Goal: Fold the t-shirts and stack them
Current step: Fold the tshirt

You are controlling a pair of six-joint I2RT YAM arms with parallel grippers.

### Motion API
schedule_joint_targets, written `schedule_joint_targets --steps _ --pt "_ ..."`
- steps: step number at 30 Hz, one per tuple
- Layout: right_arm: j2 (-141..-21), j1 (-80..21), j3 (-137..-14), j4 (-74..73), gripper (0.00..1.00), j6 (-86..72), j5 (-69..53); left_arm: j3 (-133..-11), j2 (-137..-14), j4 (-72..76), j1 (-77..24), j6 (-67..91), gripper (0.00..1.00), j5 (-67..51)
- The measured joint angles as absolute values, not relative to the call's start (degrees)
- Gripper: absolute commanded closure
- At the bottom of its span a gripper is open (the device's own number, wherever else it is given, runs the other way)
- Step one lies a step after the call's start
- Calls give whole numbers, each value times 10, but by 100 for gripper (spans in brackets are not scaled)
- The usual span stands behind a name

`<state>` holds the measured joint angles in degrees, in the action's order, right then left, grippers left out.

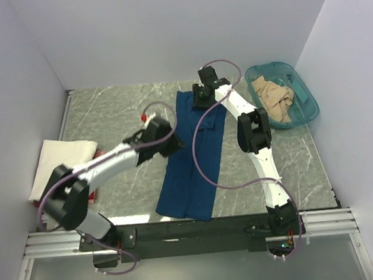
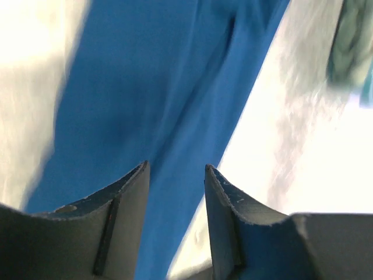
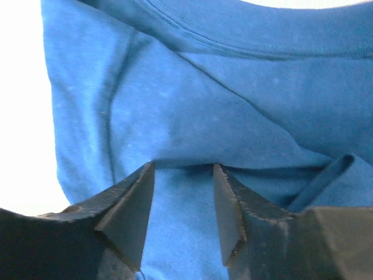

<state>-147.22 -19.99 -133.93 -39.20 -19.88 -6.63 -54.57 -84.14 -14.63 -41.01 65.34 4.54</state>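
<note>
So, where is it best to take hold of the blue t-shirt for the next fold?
Probably the far collar end, from above: the blue t-shirt lies flat as a long narrow strip, so that end can fold over the near hem.

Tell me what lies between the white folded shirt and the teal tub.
The blue t-shirt, with the left gripper and right gripper over it; top view.

We count one navy t-shirt (image 1: pixel 179 186), one cream-white t-shirt (image 1: pixel 64 155), one tan t-shirt (image 1: pixel 274 99), one teal tub (image 1: pixel 310 100), and two robot arms (image 1: pixel 111 162) (image 1: pixel 262 159).
</note>
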Motion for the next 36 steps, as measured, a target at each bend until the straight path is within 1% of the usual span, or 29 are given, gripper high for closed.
schedule_joint_targets --steps 2,4,7,13,14,16,20,23,25,27,28,30,31,32,33,34,35,36 --pt "-1465 -200 -1333 -382 38 -199 -77 -600 -891 -135 -376 612 48 39" --pt "-1443 -200 -1311 -374 38 -198 -81 -662 -950 -128 -347 569 47 38" --pt "-1378 -197 -1259 -369 38 -205 -77 -759 -1043 -125 -315 505 46 37" --pt "-1170 -171 -1063 -311 41 -244 -69 -912 -1201 -130 -257 395 44 7" --pt "-1141 -161 -1030 -300 41 -250 -69 -933 -1223 -132 -250 378 41 -2" --pt "-1105 -139 -973 -271 41 -261 -69 -970 -1264 -135 -236 348 40 -18" --pt "-1114 -103 -920 -252 42 -268 -72 -1032 -1328 -132 -223 306 37 -59" --pt "-1157 -87 -917 -250 43 -271 -76 -1068 -1354 -128 -221 289 37 -93" --pt "-1186 -84 -920 -253 44 -272 -79 -1095 -1371 -131 -220 281 38 -106" --pt "-1214 -84 -931 -259 48 -273 -80 -1123 -1394 -133 -220 277 45 -117" --pt "-1228 -84 -941 -263 50 -274 -80 -1139 -1403 -139 -220 276 50 -119" --pt "-1251 -84 -957 -268 57 -275 -80 -1175 -1427 -145 -220 273 57 -125" --pt "-1261 -84 -967 -271 58 -276 -81 -1192 -1439 -146 -220 272 64 -129" --pt "-1270 -84 -978 -275 59 -276 -81 -1205 -1448 -149 -220 272 68 -131" --pt "-1279 -85 -991 -277 64 -276 -80 -1216 -1456 -149 -219 273 73 -132" --pt "-1288 -85 -1003 -281 67 -276 -81 -1225 -1463 -149 -219 275 83 -133" --pt "-1297 -85 -1020 -287 69 -276 -81 -1231 -1468 -150 -218 277 86 -132" --pt "-1308 -85 -1038 -291 76 -276 -81 -1235 -1471 -152 -217 281 90 -131"
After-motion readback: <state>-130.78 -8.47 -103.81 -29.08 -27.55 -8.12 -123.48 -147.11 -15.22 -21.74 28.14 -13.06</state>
